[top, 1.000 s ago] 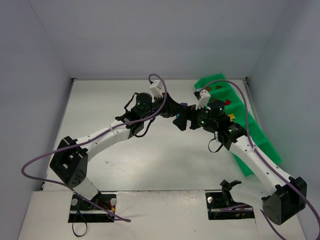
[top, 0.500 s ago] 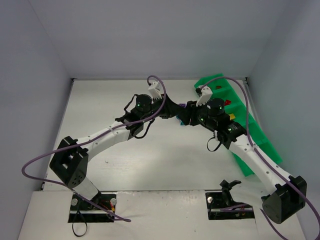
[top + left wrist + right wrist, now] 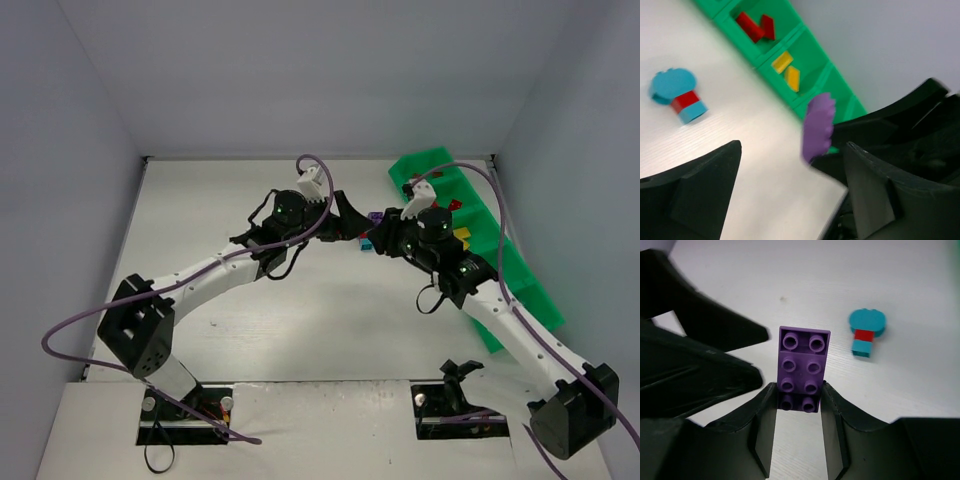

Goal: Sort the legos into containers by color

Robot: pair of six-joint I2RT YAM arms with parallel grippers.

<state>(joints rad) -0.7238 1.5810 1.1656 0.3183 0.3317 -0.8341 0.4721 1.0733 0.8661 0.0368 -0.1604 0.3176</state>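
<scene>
Right gripper [image 3: 799,390] is clamped on the purple brick [image 3: 803,367], on the table side of the green tray [image 3: 522,285] and level with its far half. We hold only the brick's last row of studs. The rest sticks out past the fingertips [image 3: 764,415], and its free end is well clear of the table [image 3: 200,210].

Teal-and-red stack [image 3: 866,332] lies on the table just beside that claw, same side of the tray, touching neither claw.

Left gripper [image 3: 792,150] sits a little further from the tray, jaws wide and empty. It points at the tray with the brick right in front of it. The two claws are nearly touching.

In the tray, red bricks [image 3: 755,26] are in one compartment and yellow bricks [image 3: 787,70] in the next. We see no purple compartment from here.

Risks as we see them:
- The grip is shallow, so a fast swing toward the tray could pivot or shed the brick.
- The left fingers are very close, so a sideways move by the right arm could clip them.
- The yellow compartment looks closest to the brick, so an early release would mis-sort it.
- The stack is two colours joined and needs splitting before it can be binned.
</scene>
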